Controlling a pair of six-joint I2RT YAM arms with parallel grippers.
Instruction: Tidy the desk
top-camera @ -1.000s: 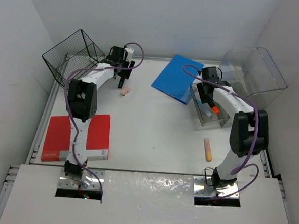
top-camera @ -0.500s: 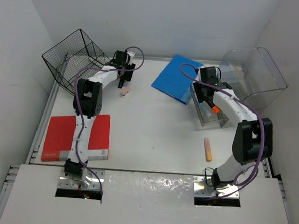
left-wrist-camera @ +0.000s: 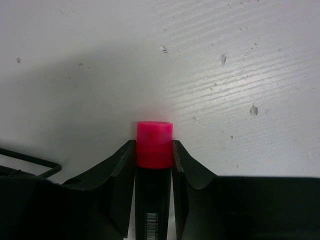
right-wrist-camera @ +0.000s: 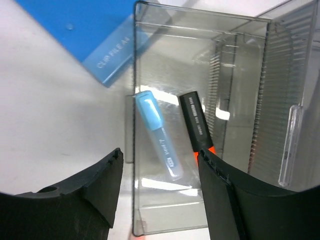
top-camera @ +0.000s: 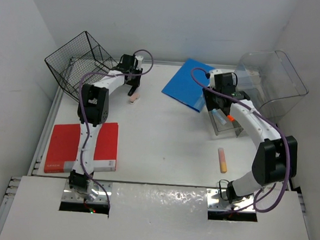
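The white flat counter [top-camera: 165, 131] carries a flat red box [top-camera: 60, 146], black wire basket [top-camera: 76, 60], blue plastic folder [top-camera: 186, 83], clear plastic tray [top-camera: 227, 128], pale orange marker [top-camera: 222, 160] and pink-capped marker [top-camera: 133, 98].

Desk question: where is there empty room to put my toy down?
The biggest bare patch is the middle of the desk, between the red book, the blue folder and the peach marker. Crowded: far right around the clear bin, and far left where the left gripper pinches a pink marker near the wire basket.
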